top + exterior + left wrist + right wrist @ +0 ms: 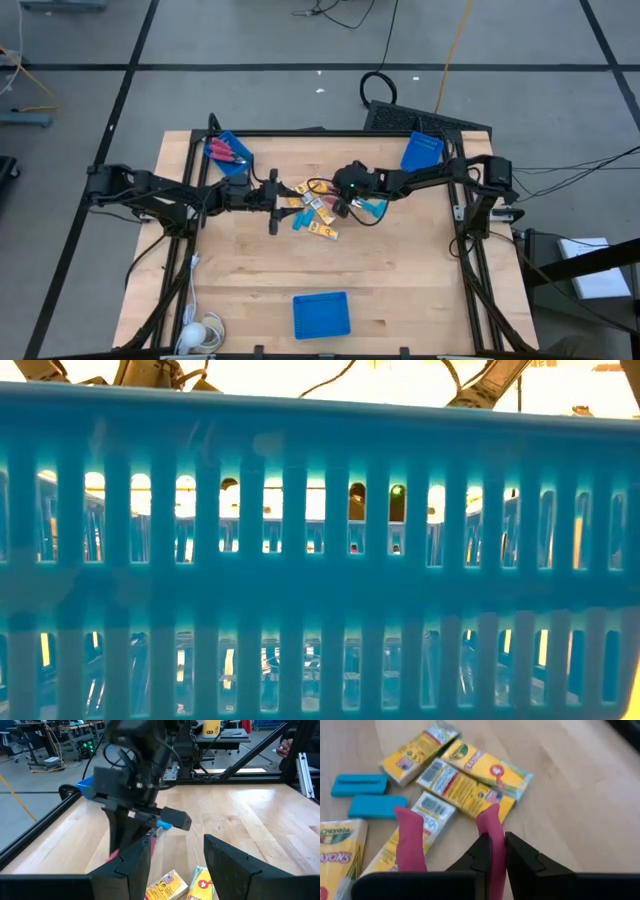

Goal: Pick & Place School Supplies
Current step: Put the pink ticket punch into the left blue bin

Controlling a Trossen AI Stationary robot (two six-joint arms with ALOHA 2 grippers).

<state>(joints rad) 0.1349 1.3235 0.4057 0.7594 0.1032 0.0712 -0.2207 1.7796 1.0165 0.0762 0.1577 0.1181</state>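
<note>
Pink-handled scissors (pixel 410 842) are in my right gripper (pixel 495 857), which is shut on them above the pile of yellow crayon packs (pixel 462 787) in the table's middle (pixel 312 212). Two light-blue oblong pieces (pixel 370 795) lie on the wood beside the packs. My left gripper (pixel 185 865) stands open just left of the pile (pixel 280 203), nothing between its fingers. More pink scissors lie in the far-left blue bin (pixel 228 150). My right gripper pinches one pink handle arm of the scissors (pixel 491 827) between its two fingers. The fingers slant down from the table's right side. The other handle arm (pixel 409 835) stands free beside them. The scissors' blades are partly in view beside the gripper.
A blue bin (pixel 422 150) stands at the far right and another (pixel 320 315) at the near edge; its slotted wall (pixel 320 560) fills the low view. A black frame (pixel 200 190) borders the table. Bare wood lies toward the near side.
</note>
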